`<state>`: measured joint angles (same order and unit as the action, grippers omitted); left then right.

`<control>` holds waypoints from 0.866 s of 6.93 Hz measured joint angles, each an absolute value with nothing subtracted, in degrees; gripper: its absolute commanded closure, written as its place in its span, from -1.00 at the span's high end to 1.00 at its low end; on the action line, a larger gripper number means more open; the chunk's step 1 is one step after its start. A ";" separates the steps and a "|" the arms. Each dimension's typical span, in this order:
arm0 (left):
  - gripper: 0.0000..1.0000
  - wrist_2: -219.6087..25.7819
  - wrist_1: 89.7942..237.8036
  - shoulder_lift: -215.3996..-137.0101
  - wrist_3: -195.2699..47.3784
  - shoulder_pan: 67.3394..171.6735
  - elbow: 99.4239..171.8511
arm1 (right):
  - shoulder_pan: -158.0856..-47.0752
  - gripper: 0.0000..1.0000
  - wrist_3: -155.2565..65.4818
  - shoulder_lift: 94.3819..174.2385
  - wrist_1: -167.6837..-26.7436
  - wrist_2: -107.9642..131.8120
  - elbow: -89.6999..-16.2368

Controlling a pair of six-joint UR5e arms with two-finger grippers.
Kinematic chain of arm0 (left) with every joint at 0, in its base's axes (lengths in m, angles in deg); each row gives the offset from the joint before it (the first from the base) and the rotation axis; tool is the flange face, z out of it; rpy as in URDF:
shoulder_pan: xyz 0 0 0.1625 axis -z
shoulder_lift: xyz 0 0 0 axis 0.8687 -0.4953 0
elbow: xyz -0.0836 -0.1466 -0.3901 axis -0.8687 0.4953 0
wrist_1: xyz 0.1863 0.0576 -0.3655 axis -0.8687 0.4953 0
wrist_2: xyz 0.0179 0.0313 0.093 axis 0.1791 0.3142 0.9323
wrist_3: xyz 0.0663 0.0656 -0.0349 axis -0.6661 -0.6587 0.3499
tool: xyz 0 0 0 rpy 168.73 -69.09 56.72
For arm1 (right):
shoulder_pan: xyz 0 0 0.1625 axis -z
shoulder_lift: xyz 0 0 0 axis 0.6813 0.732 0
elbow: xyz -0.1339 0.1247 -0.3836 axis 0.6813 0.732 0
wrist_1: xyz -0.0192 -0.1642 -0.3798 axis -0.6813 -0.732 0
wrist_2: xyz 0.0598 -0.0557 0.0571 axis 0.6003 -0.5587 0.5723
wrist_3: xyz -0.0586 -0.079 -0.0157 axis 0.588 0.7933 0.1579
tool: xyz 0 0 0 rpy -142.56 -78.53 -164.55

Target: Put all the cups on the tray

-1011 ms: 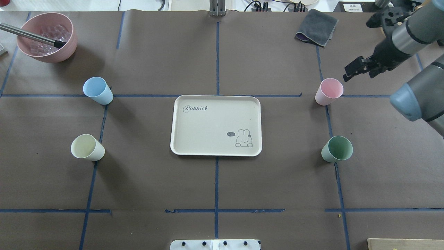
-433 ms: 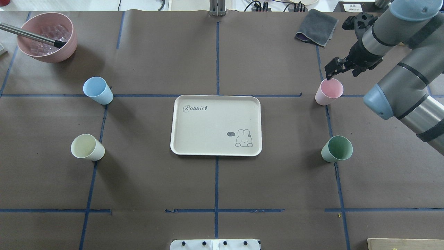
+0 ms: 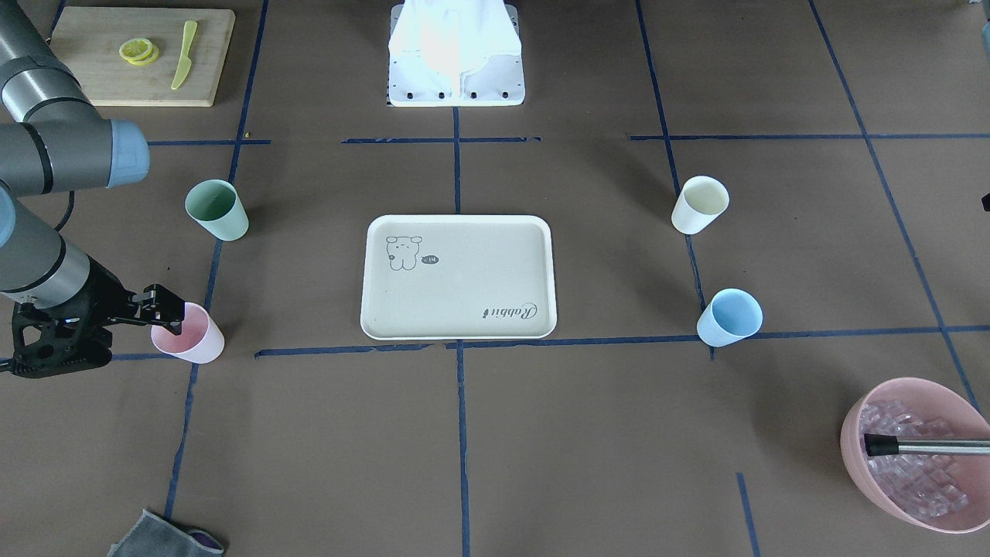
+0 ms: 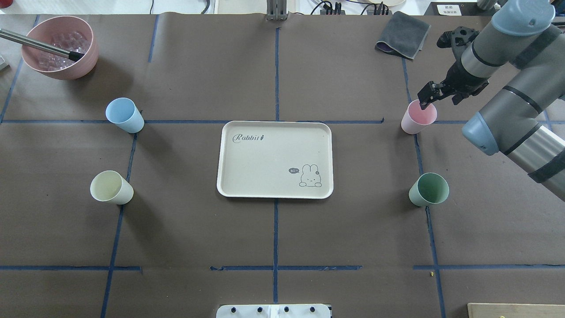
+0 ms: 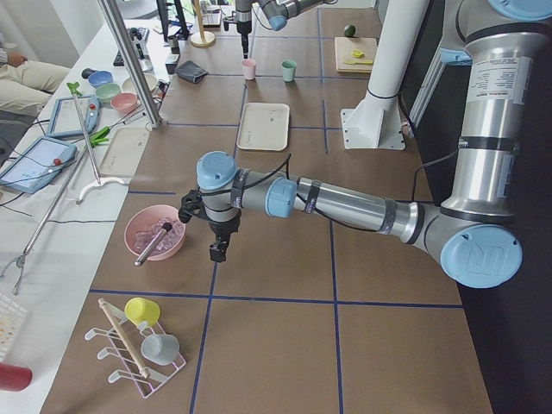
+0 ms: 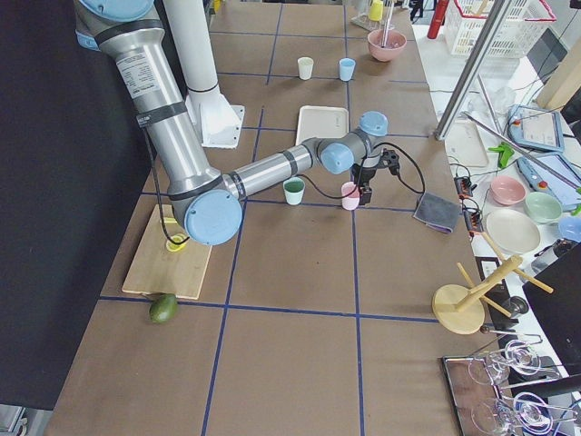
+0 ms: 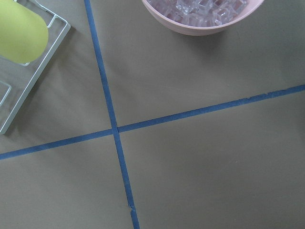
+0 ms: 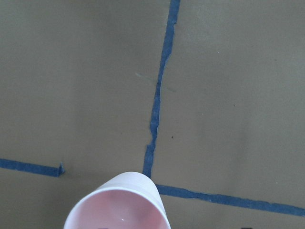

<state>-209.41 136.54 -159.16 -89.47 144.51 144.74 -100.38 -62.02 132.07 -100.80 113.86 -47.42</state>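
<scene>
While all four cups stand upright on the table and off the tray [image 4: 265, 163], the right gripper [image 4: 426, 99] hangs at the far-right rim of the pink cup [image 4: 416, 120]. Jaws apart, nothing held. One fingertip overlaps the cup mouth from above; can't tell if it touches. Right wrist view has the pink cup's mouth at its bottom edge, no fingers in shot. Tray sits mid-table, flat. Pink cup is right of the tray, level with its far edge, well apart from it. Green cup [image 4: 429, 189] is also on the right, nearer the robot. Blue cup [image 4: 125, 115] is far-left and cream cup [image 4: 111, 187] near-left, both well apart from the tray. Left gripper [image 5: 219, 251] points down just beside the pink bowl [image 4: 90, 59] of ice at the far-left corner. Only the side view shows it, so can't tell how wide it stands. Grey cloth [image 4: 404, 34] lies far right, beyond the pink cup.
</scene>
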 measured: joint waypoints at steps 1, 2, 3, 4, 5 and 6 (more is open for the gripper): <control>1.00 -209.41 136.55 -159.16 -89.47 144.51 144.76 | -99.53 -0.15 -61.86 132.13 -100.82 113.31 -47.01; 1.00 -209.41 136.55 -159.16 -89.47 144.51 144.77 | -98.67 -0.82 -61.85 132.14 -100.86 112.38 -46.79; 1.00 -209.41 136.55 -159.09 -89.47 144.51 144.89 | -98.31 -0.86 -62.03 132.07 -100.88 111.84 -46.90; 1.00 -209.41 136.55 -158.97 -89.45 144.51 145.21 | -98.20 -0.90 -62.25 131.93 -100.88 111.72 -47.18; 1.00 -209.41 136.55 -158.79 -89.41 144.51 145.58 | -98.18 -0.94 -62.35 131.77 -100.89 111.76 -47.40; 1.00 -209.41 136.55 -158.69 -89.41 144.51 145.75 | -98.15 -0.98 -62.41 131.62 -100.91 111.84 -47.95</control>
